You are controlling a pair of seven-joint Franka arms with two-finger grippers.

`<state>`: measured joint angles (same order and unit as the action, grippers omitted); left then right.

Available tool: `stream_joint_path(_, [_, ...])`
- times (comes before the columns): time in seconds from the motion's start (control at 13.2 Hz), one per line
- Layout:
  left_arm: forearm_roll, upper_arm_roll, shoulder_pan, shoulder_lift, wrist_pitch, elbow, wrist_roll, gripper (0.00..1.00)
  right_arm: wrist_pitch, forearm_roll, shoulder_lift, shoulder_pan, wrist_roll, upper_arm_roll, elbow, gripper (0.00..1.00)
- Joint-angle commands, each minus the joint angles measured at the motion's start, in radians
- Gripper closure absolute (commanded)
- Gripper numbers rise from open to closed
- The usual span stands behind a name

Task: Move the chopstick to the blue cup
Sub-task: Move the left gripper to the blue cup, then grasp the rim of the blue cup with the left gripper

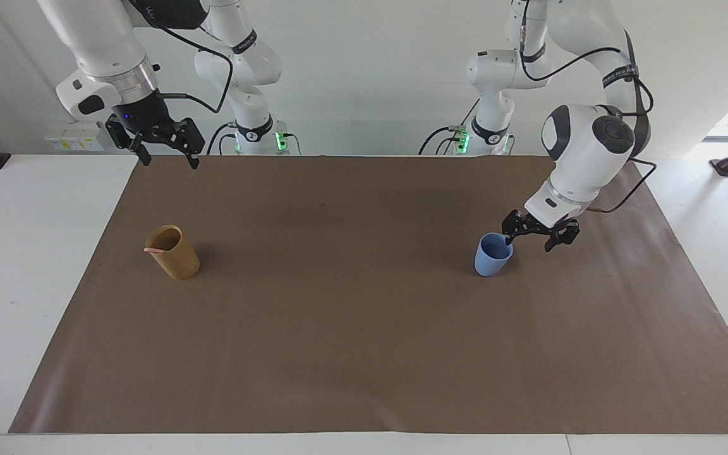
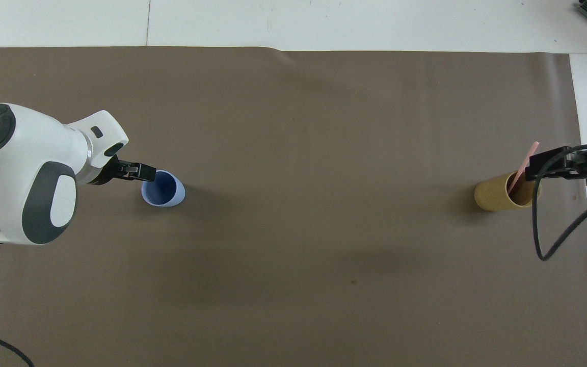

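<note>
Both grippers are standing open and empty. Left gripper [image 1: 533, 235] is hovering just beside the small light-blue tapered cup [image 1: 493, 254]; I judge it should straddle the rim squarely before closing. Well apart, toward the right arm's end, the thin pale-pink chopstick [image 1: 155, 250] is leaning inside the tan-brown wooden-looking cup [image 1: 173, 253], with the right gripper [image 1: 165, 150] waiting above.

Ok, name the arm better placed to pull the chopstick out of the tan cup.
Right. The right gripper hangs open at the tan cup's end, where the chopstick stands; the left gripper is down at the blue cup.
</note>
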<state>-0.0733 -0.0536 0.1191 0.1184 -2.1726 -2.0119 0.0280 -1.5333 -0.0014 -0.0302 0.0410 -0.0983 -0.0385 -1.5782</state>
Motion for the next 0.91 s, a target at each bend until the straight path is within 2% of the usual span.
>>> stream_joint_path(0.0, [-0.016,0.015,0.033,-0.023,-0.059,-0.088,-0.046,0.00,-0.004,0.020,-0.028,0.013,0.031,0.000,-0.034,0.00])
stream_joint_path(0.23, [-0.016,0.015,0.034,-0.028,-0.069,-0.100,-0.046,0.00,-0.004,0.020,-0.030,0.013,0.031,0.000,-0.039,0.00])
stream_joint_path(0.3, [-0.016,0.015,0.034,-0.029,-0.067,-0.103,-0.042,0.14,-0.004,0.020,-0.030,0.013,0.031,0.000,-0.039,0.00])
stream_joint_path(0.38, [-0.016,0.014,0.034,-0.029,-0.064,-0.102,-0.036,0.74,-0.004,0.021,-0.036,0.011,0.031,-0.001,-0.045,0.00])
stream_joint_path(0.45, [-0.016,0.015,0.034,-0.029,-0.065,-0.102,-0.030,1.00,-0.005,0.020,-0.037,0.011,0.031,-0.001,-0.049,0.00])
stream_joint_path(0.83, [-0.013,0.015,0.034,-0.013,-0.069,-0.062,0.027,1.00,-0.014,0.021,-0.037,0.022,0.032,0.000,-0.051,0.00])
